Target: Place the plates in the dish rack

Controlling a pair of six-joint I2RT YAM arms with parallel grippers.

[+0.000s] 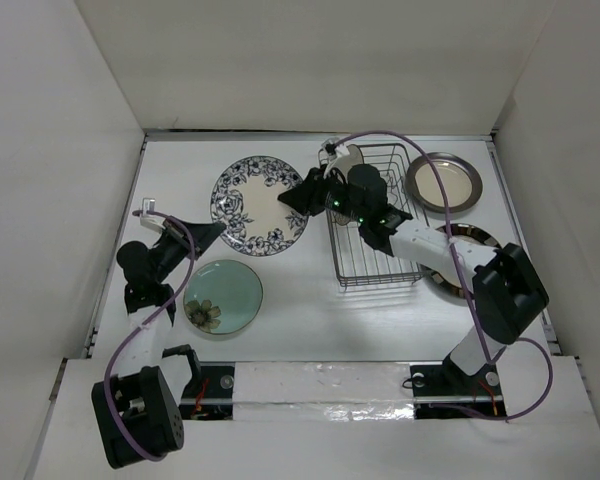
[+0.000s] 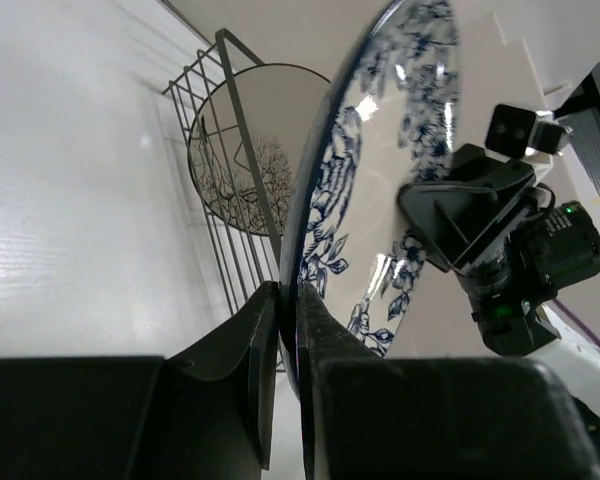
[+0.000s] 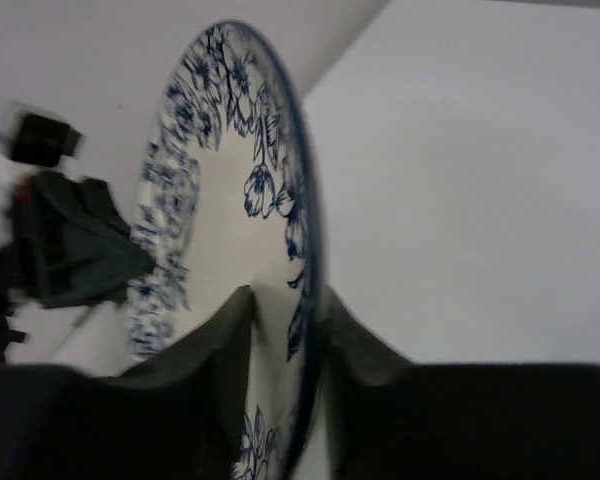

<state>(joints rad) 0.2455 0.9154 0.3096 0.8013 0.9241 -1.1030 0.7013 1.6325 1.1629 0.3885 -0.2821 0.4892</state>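
The blue-and-white patterned plate [image 1: 258,205] lies left of the grey wire dish rack [image 1: 380,262]. My left gripper [image 1: 212,233] is shut on its near-left rim, seen edge-on in the left wrist view [image 2: 288,285] with the plate [image 2: 380,150] rising beyond. My right gripper [image 1: 302,195] is open and straddles the plate's right rim [image 3: 285,295]; a gap shows beside one finger. The cream tree-print plate [image 2: 248,150] stands upright in the rack's far end [image 1: 352,156]. The pale green plate [image 1: 223,298] lies near the left arm. Two beige plates [image 1: 444,182] [image 1: 480,238] lie right of the rack.
White walls close in the table at the left, back and right. The right arm [image 1: 430,250] reaches across over the rack, covering part of the nearer beige plate. The rack's wires [image 2: 220,60] stand just behind the held plate in the left wrist view.
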